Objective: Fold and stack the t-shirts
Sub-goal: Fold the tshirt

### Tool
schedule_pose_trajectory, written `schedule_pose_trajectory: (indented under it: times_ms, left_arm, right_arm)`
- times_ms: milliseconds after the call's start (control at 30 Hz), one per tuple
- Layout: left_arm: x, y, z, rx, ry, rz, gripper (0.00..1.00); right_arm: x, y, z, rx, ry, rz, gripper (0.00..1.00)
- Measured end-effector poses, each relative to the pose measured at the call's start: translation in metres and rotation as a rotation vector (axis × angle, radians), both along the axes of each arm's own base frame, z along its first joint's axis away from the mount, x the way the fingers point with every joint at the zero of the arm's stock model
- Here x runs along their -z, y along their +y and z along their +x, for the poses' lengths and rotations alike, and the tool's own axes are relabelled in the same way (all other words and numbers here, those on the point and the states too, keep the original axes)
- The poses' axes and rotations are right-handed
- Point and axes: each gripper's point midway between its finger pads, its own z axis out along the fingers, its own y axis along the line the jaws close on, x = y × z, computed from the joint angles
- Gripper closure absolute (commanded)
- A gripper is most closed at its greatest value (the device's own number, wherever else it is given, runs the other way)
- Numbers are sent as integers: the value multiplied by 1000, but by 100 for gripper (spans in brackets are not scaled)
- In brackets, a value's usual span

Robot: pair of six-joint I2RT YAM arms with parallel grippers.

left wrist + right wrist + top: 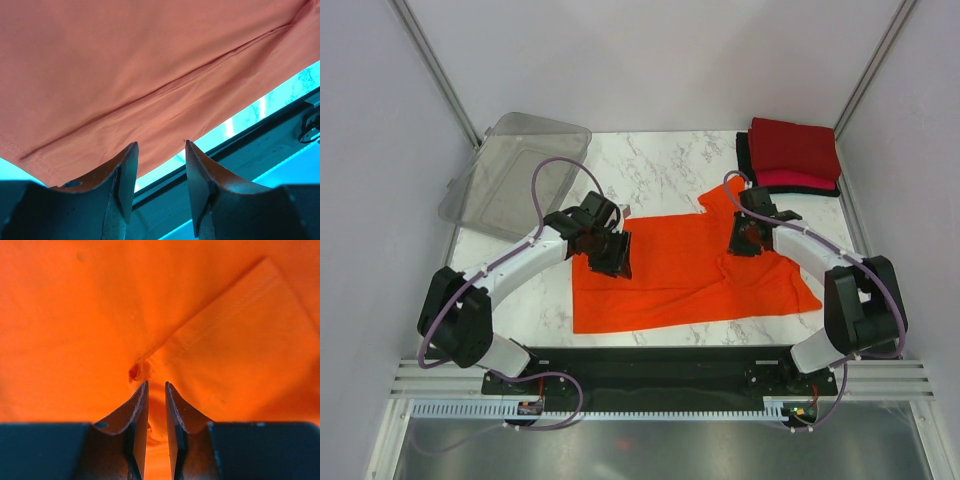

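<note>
The bright orange t-shirt [690, 270] lies spread on the marble table, partly folded, with one sleeve pointing to the back. My left gripper [611, 251] hovers over the shirt's left part; in the left wrist view it [160, 145] is open and empty, with the shirt's hem [150, 115] beyond the fingertips. My right gripper [744, 238] is on the shirt's right side by the sleeve; in the right wrist view its jaws [156, 385] are nearly closed and empty, above the orange cloth [210, 340]. The dark red [796, 148], pinkish-red [800, 180] and black [744, 160] folded shirts are stacked at the back right.
A clear plastic bin [515, 175] lies tilted at the back left corner. The table's front edge with a black rail [650, 360] runs just below the shirt. Grey walls close in the sides and back.
</note>
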Motion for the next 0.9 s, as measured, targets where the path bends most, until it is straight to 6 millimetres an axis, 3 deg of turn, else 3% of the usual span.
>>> schedule_pose_trajectory:
  times_ms: [167, 367, 467, 567, 700, 900]
  left_arm:
    - [-1, -2, -1, 8, 1, -11, 50]
    - [-2, -3, 1, 8, -5, -15, 50]
    - [-2, -3, 1, 8, -5, -16, 49]
    - [-2, -3, 0, 10, -4, -19, 49]
    - [-8, -14, -5, 41, 27, -89, 50]
    - [-5, -35, -9, 60, 87, -204, 50]
  right_arm:
    - [24, 23, -6, -56, 54, -16, 76]
    - [36, 49, -9, -97, 65, -24, 76]
    - [37, 54, -11, -103, 60, -43, 71]
    - [34, 47, -9, -77, 57, -88, 63]
    - [18, 29, -8, -12, 37, -151, 59]
    - [-43, -5, 2, 156, -64, -170, 59]
